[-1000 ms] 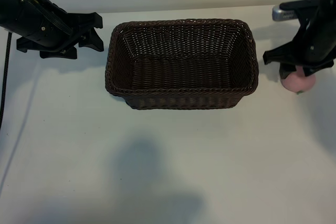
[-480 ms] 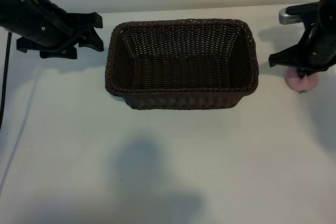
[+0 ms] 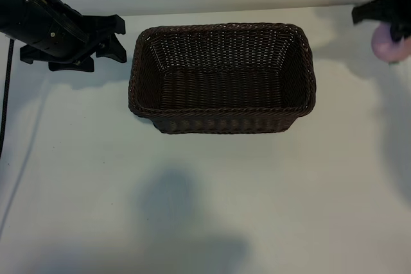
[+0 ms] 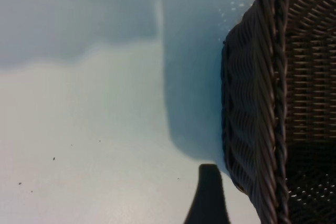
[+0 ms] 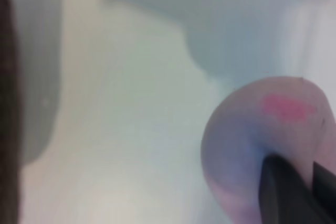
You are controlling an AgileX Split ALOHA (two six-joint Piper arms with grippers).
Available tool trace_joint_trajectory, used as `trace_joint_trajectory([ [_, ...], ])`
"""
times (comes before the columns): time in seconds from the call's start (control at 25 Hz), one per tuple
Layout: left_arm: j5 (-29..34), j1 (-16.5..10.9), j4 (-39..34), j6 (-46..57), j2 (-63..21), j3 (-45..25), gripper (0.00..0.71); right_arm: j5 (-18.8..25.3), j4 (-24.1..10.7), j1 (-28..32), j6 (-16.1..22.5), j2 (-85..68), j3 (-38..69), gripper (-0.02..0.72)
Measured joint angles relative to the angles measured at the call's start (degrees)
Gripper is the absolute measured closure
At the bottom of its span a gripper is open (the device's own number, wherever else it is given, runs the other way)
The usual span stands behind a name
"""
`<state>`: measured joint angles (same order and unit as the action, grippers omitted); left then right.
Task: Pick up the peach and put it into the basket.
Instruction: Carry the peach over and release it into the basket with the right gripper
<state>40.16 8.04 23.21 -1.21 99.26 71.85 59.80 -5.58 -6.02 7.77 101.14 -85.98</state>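
The basket (image 3: 222, 78) sits on the white table (image 3: 192, 210) with its long axis running across the exterior view from the left arm's side to the right arm's side, its open mouth facing up. It is a dark-brown woven rectangle with rounded corners, a braided rim and sides that slope inward toward a darker floor; nothing lies inside it. The peach (image 3: 389, 43) is off the table at the far right edge of the exterior view, beyond the basket's right end and well apart from it — a small, round, pale-pink fruit, far smaller than the basket. In the right wrist view its skin looks soft pink with a brighter rosy blotch on one flank; which way its stem end points cannot be told. The right gripper (image 3: 393, 29) is clamped on the peach from above, with one dark fingertip (image 5: 286, 192) pressed against its side. The left gripper (image 3: 110, 38) hangs beside the basket's left end, apart from the wicker, its jaws spread wide and holding nothing — one fingertip shows in the left wrist view just beside the basket's outer wall.
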Motion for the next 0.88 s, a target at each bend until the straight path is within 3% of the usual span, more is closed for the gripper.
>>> trace_joint_trajectory([
  [0.12, 0.00, 0.00, 0.07, 0.00, 0.00, 0.00, 0.121, 3.77, 5.06, -0.67, -3.55, 0.00, -4.39, 0.661],
  [0.28, 1.38, 0.00, 0.41, 0.00, 0.00, 0.21, 0.121, 5.14, 8.56, -3.90, -5.37, 0.00, -6.47, 0.661],
  [0.64, 8.82, 0.00, 0.41, -0.36, 0.00, 6.67, 0.121, 5.55, 9.38, -11.00, -5.51, 0.00, -6.64, 0.661],
  [0.88, 10.25, 0.00, 0.41, -0.27, 0.00, 7.56, 0.121, 4.75, 11.26, -12.76, -5.85, 0.59, -6.64, 0.661],
])
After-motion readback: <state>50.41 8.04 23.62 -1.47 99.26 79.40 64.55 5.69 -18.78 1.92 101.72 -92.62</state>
